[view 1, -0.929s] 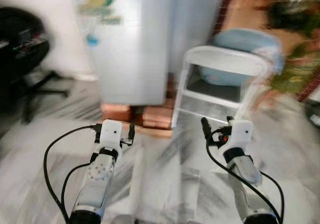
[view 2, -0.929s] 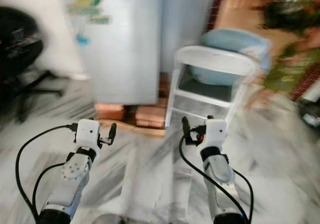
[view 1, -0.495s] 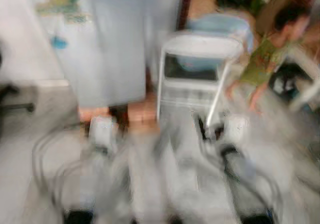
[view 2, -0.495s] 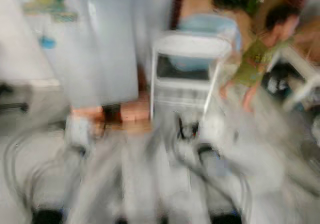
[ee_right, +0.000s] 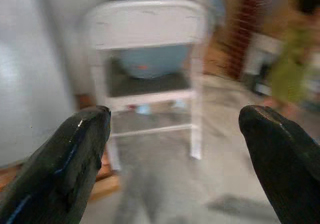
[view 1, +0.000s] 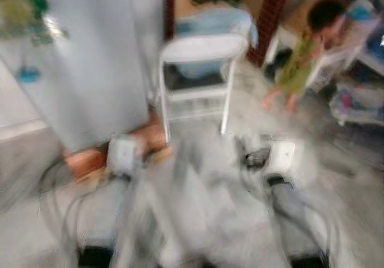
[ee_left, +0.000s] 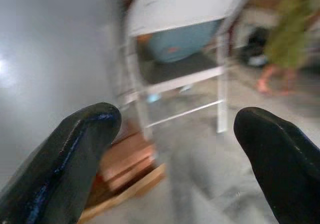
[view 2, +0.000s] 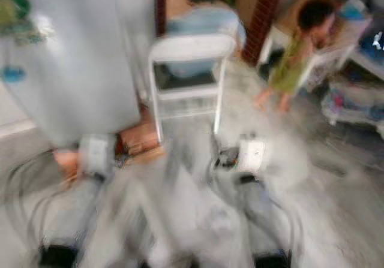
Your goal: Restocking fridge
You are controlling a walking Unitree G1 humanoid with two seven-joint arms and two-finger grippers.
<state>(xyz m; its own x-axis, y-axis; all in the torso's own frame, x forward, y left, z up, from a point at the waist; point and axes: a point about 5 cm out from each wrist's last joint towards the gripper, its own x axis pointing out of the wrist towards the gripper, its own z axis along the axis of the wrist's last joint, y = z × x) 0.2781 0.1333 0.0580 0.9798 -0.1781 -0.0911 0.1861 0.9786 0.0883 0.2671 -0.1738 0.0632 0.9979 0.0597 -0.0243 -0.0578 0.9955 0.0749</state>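
A pale grey fridge (view 1: 78, 70) stands shut at the upper left on reddish bricks (view 1: 84, 159). The head views are heavily blurred. My left gripper (ee_left: 175, 134) is held out low in front of me, its two black fingers (ee_left: 75, 149) wide apart and empty. My right gripper (ee_right: 175, 134) is likewise held out, open and empty. Both wrist views look past the fingers at a white folding chair (ee_right: 150, 28) and the fridge side (ee_left: 50, 48).
The white folding chair (view 1: 201, 76) stands right of the fridge with a light blue tub (view 1: 210, 25) behind it. A person in green (view 1: 303, 64) stands at the upper right near shelves (view 1: 360, 94). Grey marbled floor (view 1: 198, 184) lies ahead.
The whole picture has shifted left, so the camera has turned right. The shelves have come into view. Both arms stay held out as before.
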